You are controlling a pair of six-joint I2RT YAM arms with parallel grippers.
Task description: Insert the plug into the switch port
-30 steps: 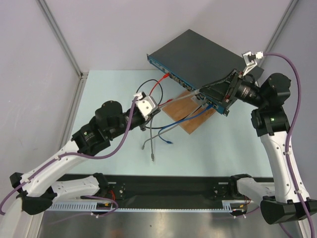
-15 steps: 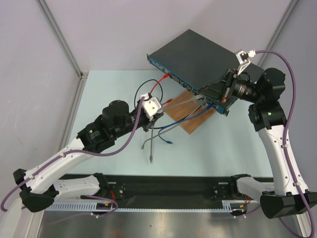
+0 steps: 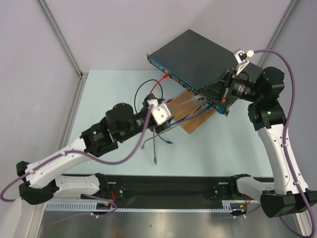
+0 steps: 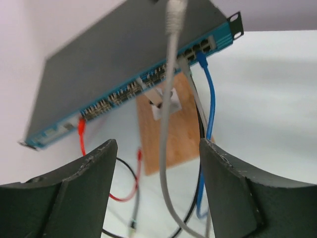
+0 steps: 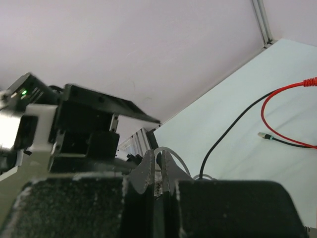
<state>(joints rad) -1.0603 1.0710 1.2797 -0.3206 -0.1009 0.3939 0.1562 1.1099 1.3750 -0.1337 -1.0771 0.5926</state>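
Left gripper (image 4: 157, 148) is standing wide open, grey cable (image 4: 166, 124) dangling between its jaws, crossing the switch (image 4: 124, 54) front. Red cable (image 4: 81, 141) and blue cable (image 4: 212, 99) are occupying ports. Right gripper (image 5: 157, 158) is pinching shut, contents unclear.

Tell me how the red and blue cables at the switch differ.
The red cable enters the switch near its left end in the top view, the blue cable near its right. Red curls on the table beside the wooden board; blue runs across it. Both are plugged in.

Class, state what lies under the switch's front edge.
A brown wooden board pokes out beneath the switch. How far it extends underneath is hidden by the switch body.
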